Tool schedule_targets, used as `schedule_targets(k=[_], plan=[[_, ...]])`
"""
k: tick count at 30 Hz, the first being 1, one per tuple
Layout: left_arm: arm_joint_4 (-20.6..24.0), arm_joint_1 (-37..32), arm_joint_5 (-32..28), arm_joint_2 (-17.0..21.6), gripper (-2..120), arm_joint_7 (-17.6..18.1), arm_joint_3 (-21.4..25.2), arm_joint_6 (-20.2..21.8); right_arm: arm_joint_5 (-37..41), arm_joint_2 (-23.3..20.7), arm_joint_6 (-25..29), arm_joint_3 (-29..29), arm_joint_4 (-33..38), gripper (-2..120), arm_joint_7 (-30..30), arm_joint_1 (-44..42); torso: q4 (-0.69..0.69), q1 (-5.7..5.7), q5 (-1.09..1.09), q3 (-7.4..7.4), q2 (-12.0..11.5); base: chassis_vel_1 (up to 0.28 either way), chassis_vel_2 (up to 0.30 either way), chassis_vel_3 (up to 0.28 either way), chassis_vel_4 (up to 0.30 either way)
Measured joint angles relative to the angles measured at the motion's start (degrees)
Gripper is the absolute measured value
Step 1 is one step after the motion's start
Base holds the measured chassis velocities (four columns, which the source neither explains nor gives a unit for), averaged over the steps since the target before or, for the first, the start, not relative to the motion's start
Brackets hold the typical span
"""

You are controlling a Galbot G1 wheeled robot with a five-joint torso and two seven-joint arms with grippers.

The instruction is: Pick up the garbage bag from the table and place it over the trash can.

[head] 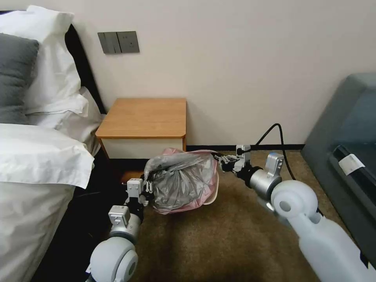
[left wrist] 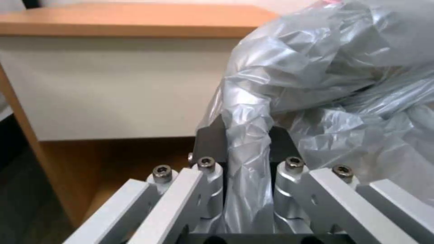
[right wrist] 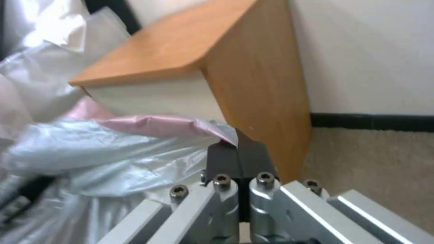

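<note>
Down on the carpet in front of the wooden surface (head: pixel 144 116), the garbage bag (head: pixel 182 180) is stretched between both hands, draped over the trash can (head: pixel 212 197), of which just a bit of cream rim peeks out at the bag's lower right. Bag is crinkly grey plastic with a pink edge running along the top and bottom.

Left hand (head: pixel 148 187) is at the bag's left side, and in the left wrist view its fingers (left wrist: pixel 212 142) are clamped on a bunched fold of grey plastic that runs right down between them. Right hand (head: pixel 220 159) is at the bag's upper right corner, fingers (right wrist: pixel 223 159) pressed together with the pink-edged corner of the bag pinched at their tips.

Surface top is bare orange-brown wood with a white drawer front underneath. Bed (head: pixel 35 156) with white pillows sits to the left. No readable writing or brand anywhere that I can make out; the white tag (head: pixel 351 163) on the dark furniture at right is too small to read.
</note>
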State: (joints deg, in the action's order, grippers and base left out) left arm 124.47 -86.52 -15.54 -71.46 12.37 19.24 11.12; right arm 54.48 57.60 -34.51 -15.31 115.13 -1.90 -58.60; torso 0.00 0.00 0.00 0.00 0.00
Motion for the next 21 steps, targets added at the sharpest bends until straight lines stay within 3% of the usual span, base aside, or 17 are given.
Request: schedule_targets(k=[16, 21], plan=[[-0.7, 0.6, -5.4, -0.5, 11, -2.9, 2.0, -2.2, 7.4, -3.5, -3.9, -2.1, -5.3, 1, 5.1, 2.2, 0.00, 0.00, 0.00, 0.00, 0.0, 0.000, 0.000, 0.000, 0.000], [-1.0, 0.8, -7.3, -0.5, 11, -2.7, 2.7, -2.1, 9.9, -3.2, -4.2, -3.1, -5.3, 21, 4.3, 1.7, 0.00, 0.00, 0.00, 0.00, 0.0, 0.000, 0.000, 0.000, 0.000]])
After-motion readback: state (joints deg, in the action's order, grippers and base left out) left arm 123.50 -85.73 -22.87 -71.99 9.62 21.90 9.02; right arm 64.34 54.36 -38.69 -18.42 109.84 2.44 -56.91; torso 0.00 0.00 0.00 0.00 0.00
